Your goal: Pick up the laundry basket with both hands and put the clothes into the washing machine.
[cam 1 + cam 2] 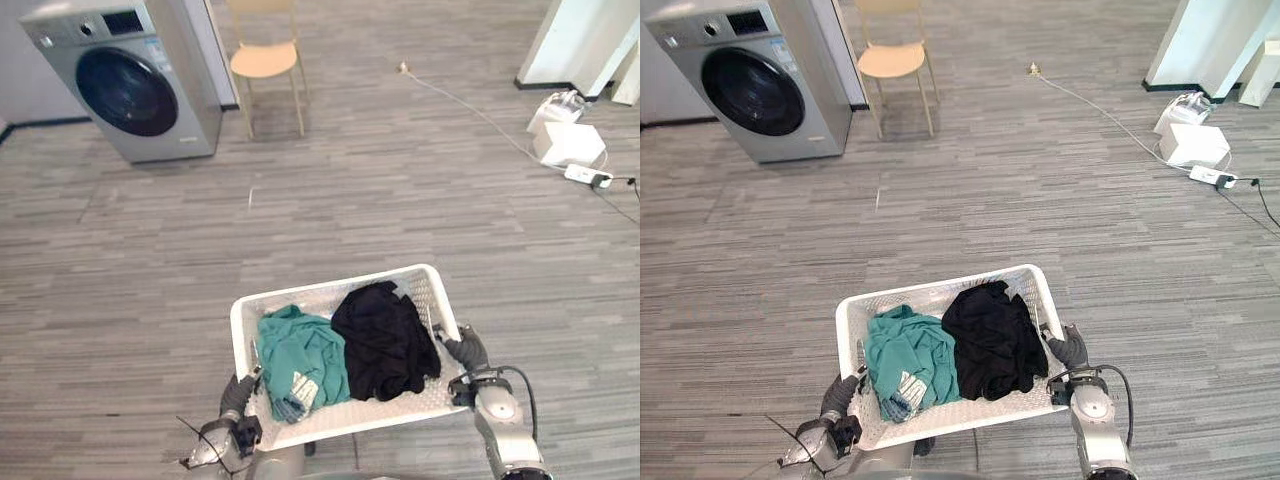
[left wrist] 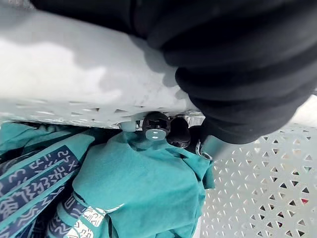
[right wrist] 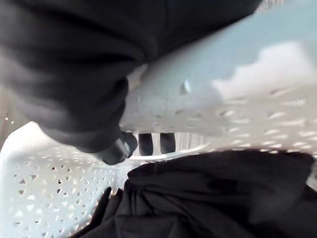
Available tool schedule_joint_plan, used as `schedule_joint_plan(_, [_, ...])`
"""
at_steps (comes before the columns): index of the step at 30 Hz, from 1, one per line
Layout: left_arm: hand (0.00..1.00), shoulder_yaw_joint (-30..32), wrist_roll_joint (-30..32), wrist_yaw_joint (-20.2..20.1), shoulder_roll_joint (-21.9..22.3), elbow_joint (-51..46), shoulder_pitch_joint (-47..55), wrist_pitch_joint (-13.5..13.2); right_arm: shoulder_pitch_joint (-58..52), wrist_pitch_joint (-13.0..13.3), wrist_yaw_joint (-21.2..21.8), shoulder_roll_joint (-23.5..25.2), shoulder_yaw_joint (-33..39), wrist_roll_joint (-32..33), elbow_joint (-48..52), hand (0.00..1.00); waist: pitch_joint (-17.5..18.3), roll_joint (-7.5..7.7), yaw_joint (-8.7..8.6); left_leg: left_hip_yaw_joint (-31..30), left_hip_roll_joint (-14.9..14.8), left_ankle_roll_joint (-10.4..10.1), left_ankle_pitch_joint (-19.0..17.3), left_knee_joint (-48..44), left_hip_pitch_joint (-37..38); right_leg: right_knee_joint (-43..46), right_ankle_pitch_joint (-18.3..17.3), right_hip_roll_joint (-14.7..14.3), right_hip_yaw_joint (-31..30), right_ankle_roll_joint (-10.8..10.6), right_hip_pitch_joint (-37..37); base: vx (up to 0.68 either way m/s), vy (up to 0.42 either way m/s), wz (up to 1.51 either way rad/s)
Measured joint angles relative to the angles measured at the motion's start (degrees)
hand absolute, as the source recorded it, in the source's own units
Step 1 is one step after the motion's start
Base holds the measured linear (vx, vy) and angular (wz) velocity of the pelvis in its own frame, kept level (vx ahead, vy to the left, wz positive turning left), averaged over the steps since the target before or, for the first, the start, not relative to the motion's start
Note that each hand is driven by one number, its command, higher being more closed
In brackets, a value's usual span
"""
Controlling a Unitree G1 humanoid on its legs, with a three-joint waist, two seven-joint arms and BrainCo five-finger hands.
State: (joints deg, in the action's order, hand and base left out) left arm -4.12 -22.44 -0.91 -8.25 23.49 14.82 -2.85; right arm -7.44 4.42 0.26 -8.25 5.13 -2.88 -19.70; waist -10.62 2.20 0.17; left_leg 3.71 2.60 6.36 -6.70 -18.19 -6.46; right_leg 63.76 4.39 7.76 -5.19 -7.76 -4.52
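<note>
A white perforated laundry basket is held up close in front of me. It holds a teal garment on its left side and a black garment on its right. My left hand grips the basket's left rim, with dark fingertips curled over the edge above the teal cloth. At the basket's right rim, my right hand has its fingertips hooked over the edge by the black cloth. The silver washing machine stands far off at the back left, its round dark door shut.
A tan chair stands just right of the washing machine. A white cable runs across the floor to a power strip and white boxes at the far right. Open wood-look floor lies between me and the machine.
</note>
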Motion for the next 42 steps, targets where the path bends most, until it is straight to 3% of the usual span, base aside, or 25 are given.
schedule_joint_plan(2, [1.00,0.0,0.0,-0.1,-0.1,0.0,-0.1,-0.1,-0.5,0.1,0.0,0.4,0.3,0.0,0.5,1.00,-0.6,-1.45,-1.26,-2.2,0.0,0.7,-0.5,3.2,6.2,4.2,-6.0,-2.2,2.6,2.6,-6.5,0.63,0.152,0.61])
schedule_joint_plan(5, [1.00,0.0,0.1,-0.2,-0.6,-0.7,-0.3,-0.5,-2.5,0.4,0.0,1.8,1.2,0.0,3.7,1.00,-1.1,-2.00,-2.13,-3.9,-0.1,0.7,-4.8,7.4,13.6,-6.4,-12.3,-2.6,7.1,4.3,-16.3,0.52,0.021,0.50])
schedule_joint_plan(7, [1.00,-0.3,0.3,-0.3,-0.7,-0.8,-0.4,-0.5,-4.1,0.1,0.0,2.8,2.1,0.0,5.9,1.00,-1.3,-2.40,-2.25,-5.0,-0.6,0.5,-8.3,7.3,17.0,-23.4,-12.0,-2.6,10.6,4.7,-17.8,0.48,-0.055,0.28])
schedule_joint_plan(9, [1.00,-1.0,0.6,-0.4,-1.4,-1.7,-0.2,-0.5,-6.9,0.1,-0.4,3.5,2.3,0.0,8.6,1.00,-1.0,-2.11,-2.26,-5.5,-0.3,-0.1,-13.2,7.2,20.3,-44.6,-7.7,-2.6,13.0,3.4,-16.0,0.64,-0.135,0.19])
schedule_joint_plan(10, [1.00,-1.5,0.8,-0.3,-0.6,-1.7,-0.2,-0.2,-7.4,0.0,-0.4,2.9,2.9,0.0,8.8,1.00,-0.7,-2.75,-2.68,-6.6,-1.6,0.3,-16.4,7.3,23.7,-42.3,-2.5,-3.4,13.0,6.4,-15.5,0.62,-0.139,0.21])
schedule_joint_plan(12, [1.00,-1.8,2.1,-0.3,1.0,-2.1,-0.3,0.3,-8.0,-0.5,-0.4,2.8,3.7,0.1,9.2,1.00,0.2,-5.01,-2.84,-6.9,-3.0,0.1,-16.8,0.3,23.0,-36.8,-6.3,-5.3,14.3,9.2,-15.6,0.60,-0.126,0.29])
schedule_joint_plan(13, [1.00,-1.8,2.5,-0.3,2.1,-3.0,-0.2,0.2,-8.2,-0.6,-0.2,1.7,4.5,0.3,10.7,1.00,-0.1,-6.84,-4.01,-6.8,-5.5,-4.9,-13.7,-20.3,15.0,-36.3,-9.9,-5.9,16.3,10.0,-12.4,0.79,-0.174,0.44])
schedule_joint_plan(14, [1.00,-1.7,2.5,-0.3,2.5,-3.1,-0.2,0.2,-8.2,-0.7,-0.2,1.2,4.3,0.6,11.8,1.00,-0.2,-7.43,-4.39,-6.9,-6.4,-10.4,-9.1,-29.0,11.2,-36.5,-11.1,-6.5,17.1,10.8,-10.6,0.79,-0.195,0.38])
schedule_joint_plan(15, [1.00,-1.2,2.5,-0.3,3.1,-3.4,0.3,0.2,-8.8,-0.8,-0.2,0.6,3.5,0.7,13.4,1.00,-0.2,-7.92,-3.88,-6.6,-9.0,-16.2,1.6,-43.2,4.6,-37.5,-13.5,-8.0,17.6,11.8,-6.5,0.67,-0.140,0.05])
schedule_joint_plan(17, [1.00,-0.2,2.5,-0.4,3.5,-3.8,1.2,-0.2,-8.7,-0.8,0.0,0.6,3.2,0.7,13.5,1.00,-0.5,-7.61,-2.06,-4.4,-11.8,-15.3,1.8,-55.8,-1.6,-41.2,-15.8,-10.0,16.5,12.6,1.6,0.65,-0.114,-0.29])
schedule_joint_plan(19, [1.00,0.5,2.5,-0.5,3.3,-3.8,2.0,-0.8,-7.8,-0.8,-0.1,0.3,2.6,0.6,13.2,1.00,-0.4,-6.09,-0.49,-0.9,-13.0,-10.4,-1.2,-56.0,-7.0,-46.7,-17.0,-10.2,14.2,12.9,8.2,0.55,-0.053,-0.49])
schedule_joint_plan(22, [1.00,2.2,2.3,-0.4,3.4,-3.5,2.0,-1.4,-3.6,-0.8,0.0,-0.3,0.8,0.6,9.6,1.00,-0.3,-5.16,1.64,3.8,-13.4,-7.7,-3.4,-35.2,-14.2,-52.4,-17.7,-7.8,9.9,11.2,14.6,0.73,0.065,-0.68])
schedule_joint_plan(23, [1.00,2.4,2.3,-0.4,3.4,-3.2,2.0,-1.4,-2.3,-0.8,0.0,-0.8,0.3,0.6,7.7,1.00,-0.2,-5.18,2.01,4.9,-12.4,-8.6,-2.4,-19.2,-14.3,-54.3,-17.9,-6.6,8.7,10.7,16.7,0.76,0.202,-0.61])
schedule_joint_plan(24, [1.00,2.4,2.3,-0.4,3.6,-3.1,2.2,-1.4,-1.5,-0.6,0.0,-1.6,-0.2,0.6,6.7,1.00,0.0,-5.63,2.20,4.4,-11.0,-11.7,0.5,-2.1,-12.6,-56.2,-18.9,-5.6,7.8,9.1,19.2,0.64,0.214,-0.47])
schedule_joint_plan(25, [1.00,2.4,2.3,-0.4,4.0,-3.0,2.4,-1.4,-1.4,-0.5,0.0,-2.1,-0.4,0.6,6.6,1.00,0.2,-6.53,2.14,4.3,-11.0,-13.1,2.4,4.0,-12.4,-56.6,-19.4,-5.8,7.1,8.2,20.0,0.66,0.283,-0.46])
schedule_joint_plan(26, [1.00,2.4,2.2,-0.2,4.5,-2.1,2.6,-1.7,-1.3,-0.4,-0.1,-2.6,-0.5,0.6,5.2,1.00,1.0,-6.91,2.36,4.1,-10.3,-11.1,11.0,5.1,-12.0,-56.4,-20.9,-5.3,5.3,6.0,22.2,0.68,0.342,-0.36])
schedule_joint_plan(27, [1.00,2.6,2.2,0.3,4.2,-0.6,2.0,-1.6,-0.4,-0.4,-0.1,-1.5,-0.6,0.6,3.2,1.00,1.8,-5.43,2.25,4.2,-7.8,-7.8,13.9,3.5,-11.2,-52.6,-21.1,-2.5,4.5,5.5,22.0,0.67,0.350,-0.27])
schedule_joint_plan(28, [1.00,2.5,2.2,0.3,3.7,-0.2,1.8,-1.4,-0.4,-0.5,-0.1,-1.3,-0.6,0.5,2.8,1.00,2.3,-4.21,1.98,4.3,-6.3,-6.7,13.2,3.3,-10.7,-47.9,-21.1,-1.0,3.9,5.5,19.9,0.69,0.334,0.15])
schedule_joint_plan(29, [1.00,2.5,2.2,-0.1,3.3,-0.5,1.9,-1.3,-0.6,-0.4,-0.1,-1.1,-0.5,0.6,2.7,1.00,2.4,-2.33,0.94,5.2,-4.0,-5.3,11.2,2.9,-9.4,-35.7,-19.0,1.2,2.8,2.5,15.0,0.68,0.306,0.46])
schedule_joint_plan(30, [1.00,2.5,2.2,-0.1,2.9,-0.5,1.4,-1.1,-0.6,-0.4,-0.1,-0.9,-0.2,0.5,2.6,1.00,1.7,-1.03,0.22,4.8,-2.0,-4.5,7.9,1.4,-7.6,-23.1,-11.7,1.9,0.8,-2.3,10.4,0.68,0.293,0.52])
schedule_joint_plan(32, [1.00,2.0,2.2,0.1,2.6,-0.4,1.4,-0.3,-1.0,-0.6,0.1,-0.6,-0.3,0.5,1.7,1.00,1.1,-0.26,-0.32,3.4,-0.2,-3.5,4.2,1.3,-2.6,-6.5,-1.4,1.2,-1.4,-6.6,3.7,0.67,0.235,0.58])
schedule_joint_plan(35, [1.00,2.0,2.1,0.5,1.8,-0.6,1.4,-0.2,-1.4,-0.3,0.1,0.1,-0.6,0.4,1.3,1.00,0.1,-2.31,-1.51,-0.5,0.2,-1.8,2.3,6.1,8.3,2.5,-10.4,-1.5,1.5,4.1,-5.5,0.56,0.118,0.53])
schedule_joint_plan(39, [1.00,1.3,1.8,0.7,0.6,-2.5,0.3,-0.3,-4.2,-0.3,-0.2,1.4,0.2,0.5,7.1,1.00,-0.3,-2.64,-2.53,-3.7,-0.1,-2.4,-3.2,7.9,15.2,-14.1,-14.7,-2.1,4.7,4.5,-15.7,0.45,-0.072,0.50])
schedule_joint_plan(41, [1.00,-0.4,1.6,0.6,-0.2,-3.9,0.1,-0.3,-5.9,-0.4,-0.3,2.0,1.3,0.5,10.0,1.00,-0.2,-3.11,-2.24,-4.3,-1.4,-3.7,-8.3,7.5,18.5,-36.1,-12.1,-1.6,11.1,3.3,-14.3,0.48,-0.167,0.14])
schedule_joint_plan(42, [1.00,-0.6,1.6,0.7,-0.1,-4.4,-0.1,-0.3,-6.4,-0.3,-0.3,2.2,1.7,0.6,10.6,1.00,0.0,-2.71,-2.54,-5.0,-1.6,-4.0,-10.9,7.6,20.9,-41.1,-6.0,-1.5,12.9,5.3,-13.4,0.56,-0.197,0.09])
